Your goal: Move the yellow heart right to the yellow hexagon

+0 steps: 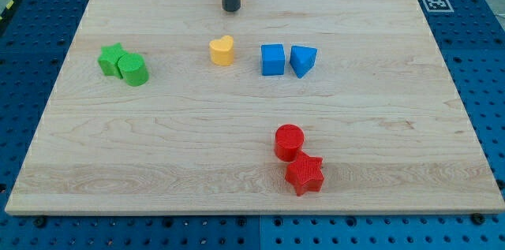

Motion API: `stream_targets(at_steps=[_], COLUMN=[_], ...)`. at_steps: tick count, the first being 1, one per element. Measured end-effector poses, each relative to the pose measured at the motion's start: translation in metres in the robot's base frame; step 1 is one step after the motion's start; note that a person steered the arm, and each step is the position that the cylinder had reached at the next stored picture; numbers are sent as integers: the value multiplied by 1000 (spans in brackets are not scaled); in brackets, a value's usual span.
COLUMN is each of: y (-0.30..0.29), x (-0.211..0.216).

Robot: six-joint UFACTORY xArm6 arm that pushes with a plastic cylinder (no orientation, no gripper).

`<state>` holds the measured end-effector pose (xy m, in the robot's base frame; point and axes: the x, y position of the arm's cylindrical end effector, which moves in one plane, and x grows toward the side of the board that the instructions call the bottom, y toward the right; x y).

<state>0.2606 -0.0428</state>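
Observation:
The yellow heart (222, 50) lies on the wooden board (379, 147), left of centre in the upper part. No yellow hexagon shows in the view. My tip (230, 9) is near the view's top, above the yellow heart and slightly to its right, with a clear gap between them. The rod runs out of the view at the top edge.
A blue cube (272, 59) and a blue triangle (303, 61) lie just right of the heart. A green star (111, 58) and a green cylinder (133, 69) touch at the left. A red cylinder (289, 141) and a red star (304, 174) sit at the lower right.

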Motion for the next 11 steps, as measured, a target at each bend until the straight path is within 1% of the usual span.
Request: stream_targets(at_steps=[1,3,5,6,10,11], y=[-2,-78,-59,-58,6,13], x=[3,50,150,150,132,126])
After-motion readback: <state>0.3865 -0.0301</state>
